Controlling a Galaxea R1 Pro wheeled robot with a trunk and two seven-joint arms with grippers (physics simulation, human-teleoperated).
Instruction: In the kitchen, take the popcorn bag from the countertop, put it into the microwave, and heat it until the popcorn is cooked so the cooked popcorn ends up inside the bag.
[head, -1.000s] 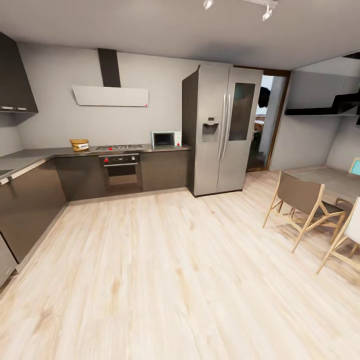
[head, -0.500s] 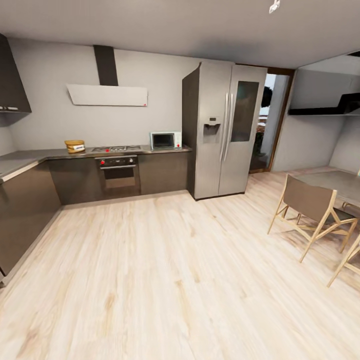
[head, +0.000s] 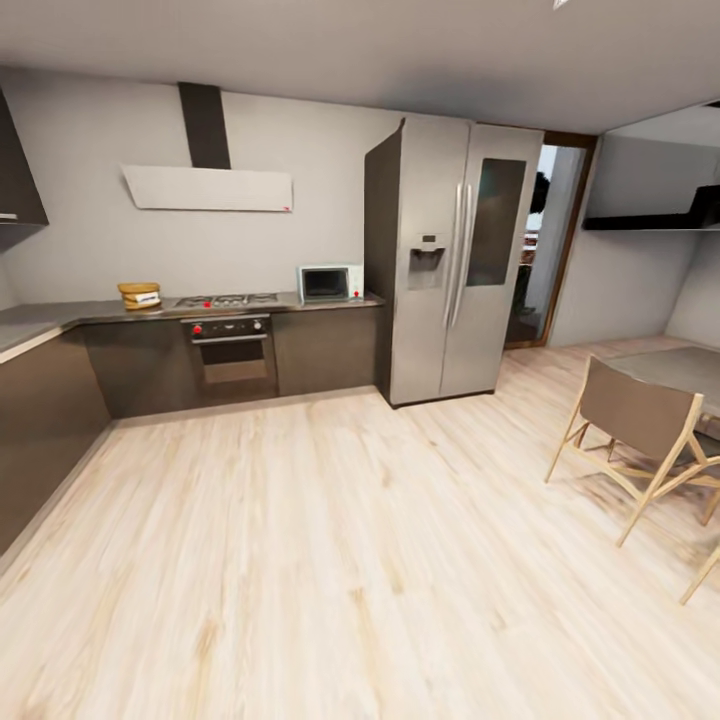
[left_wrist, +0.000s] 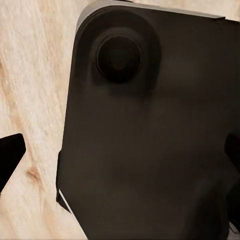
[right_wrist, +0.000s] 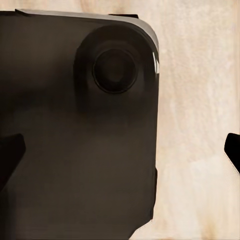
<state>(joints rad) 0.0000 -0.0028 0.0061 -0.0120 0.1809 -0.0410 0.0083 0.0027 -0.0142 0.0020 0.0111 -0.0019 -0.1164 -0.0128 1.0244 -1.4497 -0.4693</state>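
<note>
Far off at about eleven o'clock, the bag (head: 139, 295) sits upright on the bench (head: 100, 310), left of the hob (head: 228, 299). At twelve o'clock the microwave (head: 329, 283) faces the room, its long axis along the wall beside the fridge (head: 450, 260). Both arms' jaws are open.

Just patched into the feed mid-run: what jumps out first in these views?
The tall steel fridge dominates the far wall, right of centre, beside an open doorway. Left of it runs the countertop, with the pale microwave at the fridge end, a gas hob in the middle and the small tan popcorn bag further left. A wide stretch of pale wood floor lies before them, with a folding chair on the right.
</note>
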